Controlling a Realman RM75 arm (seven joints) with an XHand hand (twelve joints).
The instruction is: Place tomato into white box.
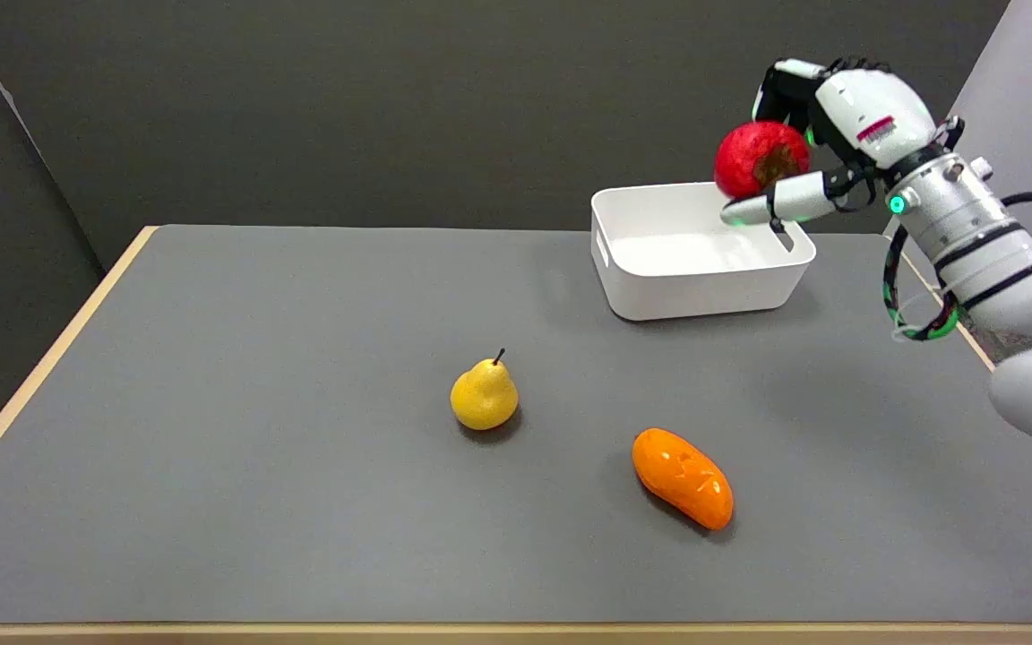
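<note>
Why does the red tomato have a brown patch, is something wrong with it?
The round red tomato, held by the right hand above the white plastic box, has a dark brown patch. It may be its stem end or a blemish; I cannot tell. Nothing else stands out.

The white box [700,269] sits at upper right of the tabletop [211,448], its open top unobstructed apart from the robot hand [825,134] holding the tomato [758,157] above its right rim. A yellow pear [484,395] and an orange fruit [683,477] stand mid-frame, well apart; bare surface spreads left.
</note>
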